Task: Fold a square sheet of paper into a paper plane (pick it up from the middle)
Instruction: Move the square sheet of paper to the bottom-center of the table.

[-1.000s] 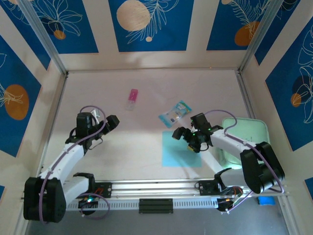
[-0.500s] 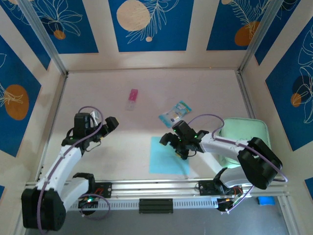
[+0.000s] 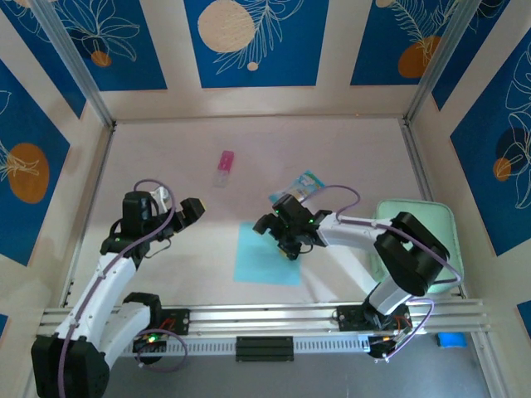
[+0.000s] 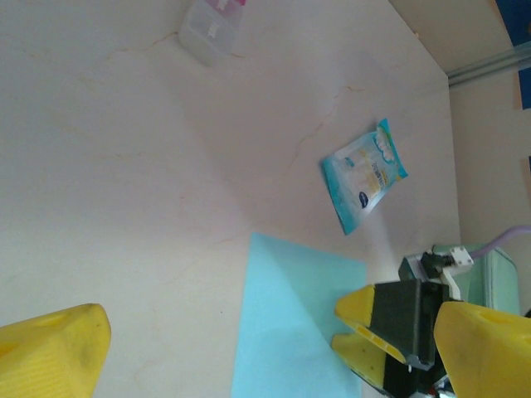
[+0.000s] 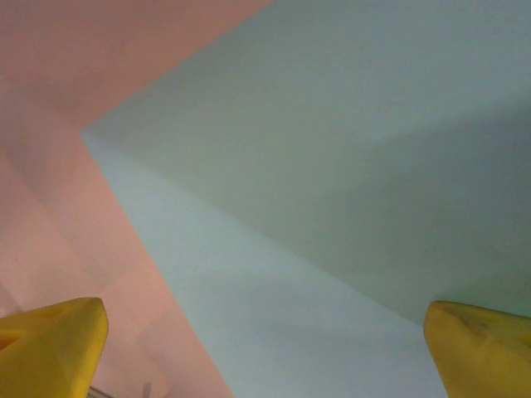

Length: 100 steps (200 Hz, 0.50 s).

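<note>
Paper square, thin smooth cyan, lies flat under splayed right gripper; left gripper likewise splayed.

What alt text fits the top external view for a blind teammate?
The open right pincer sits low over the light-blue square sheet of paper, lying flat on the table. The open left pincer hovers apart at left; a teal packet and pink item lie beyond.
</note>
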### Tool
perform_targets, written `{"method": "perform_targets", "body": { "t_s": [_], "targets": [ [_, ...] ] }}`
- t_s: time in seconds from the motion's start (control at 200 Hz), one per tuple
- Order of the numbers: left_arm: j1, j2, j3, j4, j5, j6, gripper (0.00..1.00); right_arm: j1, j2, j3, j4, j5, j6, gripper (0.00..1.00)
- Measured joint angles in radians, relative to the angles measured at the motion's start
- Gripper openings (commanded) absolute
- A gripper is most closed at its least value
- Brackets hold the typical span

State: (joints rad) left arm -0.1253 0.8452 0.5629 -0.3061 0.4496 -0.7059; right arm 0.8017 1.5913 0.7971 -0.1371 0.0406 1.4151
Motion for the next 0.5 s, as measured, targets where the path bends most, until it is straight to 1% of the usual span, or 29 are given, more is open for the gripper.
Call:
{"method": "perform_targets", "body": {
  "t_s": [0.175, 0.315, 0.41, 0.5],
  "targets": [
    [-0.003, 0.002, 0.007, -0.001, 0.009, 0.008, 0.99, 0.002, 0.006, 0.017, 0.025, -0.014, -0.033, 0.99],
    [-0.024, 0.040, 0.021, 0.011, 0.029, 0.008, 0.96, -0.010, -0.079, 0.016, -0.006, 0.009, -0.071, 0.99],
    [-0.090, 0.091, 0.044, 0.013, 0.026, 0.008, 0.96, -0.027, -0.175, 0.001, -0.048, 0.058, -0.084, 0.99],
    [-0.202, 0.167, 0.095, -0.014, -0.007, 0.024, 0.93, -0.051, -0.254, -0.026, -0.088, 0.099, -0.087, 0.99]
  ]
}}
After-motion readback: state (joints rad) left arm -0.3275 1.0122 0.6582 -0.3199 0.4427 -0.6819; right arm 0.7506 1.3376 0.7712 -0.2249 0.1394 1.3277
